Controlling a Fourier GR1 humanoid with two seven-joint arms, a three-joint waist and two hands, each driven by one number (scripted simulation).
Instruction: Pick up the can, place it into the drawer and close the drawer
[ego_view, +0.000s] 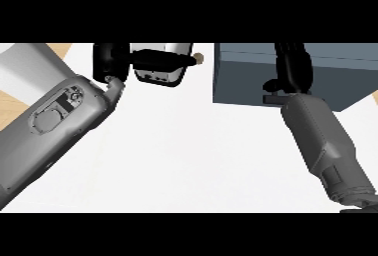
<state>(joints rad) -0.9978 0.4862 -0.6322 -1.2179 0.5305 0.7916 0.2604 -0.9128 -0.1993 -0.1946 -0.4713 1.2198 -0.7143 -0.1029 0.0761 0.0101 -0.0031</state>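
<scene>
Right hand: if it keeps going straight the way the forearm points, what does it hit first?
Most likely the grey-blue drawer box. The right hand points toward the top of the view and already overlaps the box there. Whether it touches the box or hovers above it cannot be told from this single view.

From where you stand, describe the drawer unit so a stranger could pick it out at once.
Start at the white counter and look to its far right corner. The drawer unit is the big slate-blue box there, with the right hand reaching over it. Nothing else on the counter is blue or as large and boxy.
</scene>
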